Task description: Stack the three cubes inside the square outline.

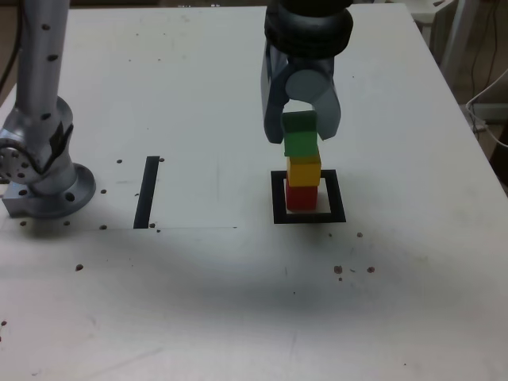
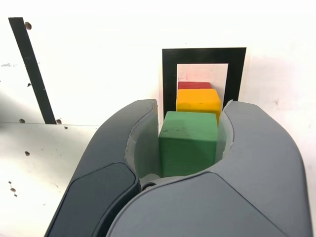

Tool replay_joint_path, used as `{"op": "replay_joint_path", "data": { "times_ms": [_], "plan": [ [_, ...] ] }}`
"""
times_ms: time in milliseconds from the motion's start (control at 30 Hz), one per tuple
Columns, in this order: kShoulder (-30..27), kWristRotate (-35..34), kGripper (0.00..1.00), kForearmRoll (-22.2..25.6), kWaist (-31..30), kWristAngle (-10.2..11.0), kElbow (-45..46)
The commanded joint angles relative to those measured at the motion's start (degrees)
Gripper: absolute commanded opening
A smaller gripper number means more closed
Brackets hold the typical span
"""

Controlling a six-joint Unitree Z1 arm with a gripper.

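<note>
Pinched the green cube (image 1: 301, 135) between the tool (image 1: 302, 131) jaws — set atop the yellow cube (image 1: 304, 171), tilted slightly. Rested on the red cube (image 1: 301, 197), inside the square outline (image 1: 309, 217) on the worktop (image 1: 238, 302) — tape strip (image 1: 147, 192) well apart from that outline.

exterior view high, facing table (image 1: 238, 302), wrist view close, sharing square outline (image 1: 309, 217)

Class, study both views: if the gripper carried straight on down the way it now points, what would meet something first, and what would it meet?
Probably the green cube held in the gripper would press onto the yellow cube, which sits on the red cube inside the square outline. Whether green already touches yellow is unclear.
</note>
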Motion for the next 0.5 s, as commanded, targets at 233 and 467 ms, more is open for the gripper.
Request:
{"op": "replay_joint_path", "data": {
  "times_ms": [233,467],
  "plan": [
    [0.90,-0.10,0.24,-1.09,-0.11,0.64,0.33],
    [0.84,-0.10,0.35,-1.00,-0.09,0.35,0.47]
  ]
}}
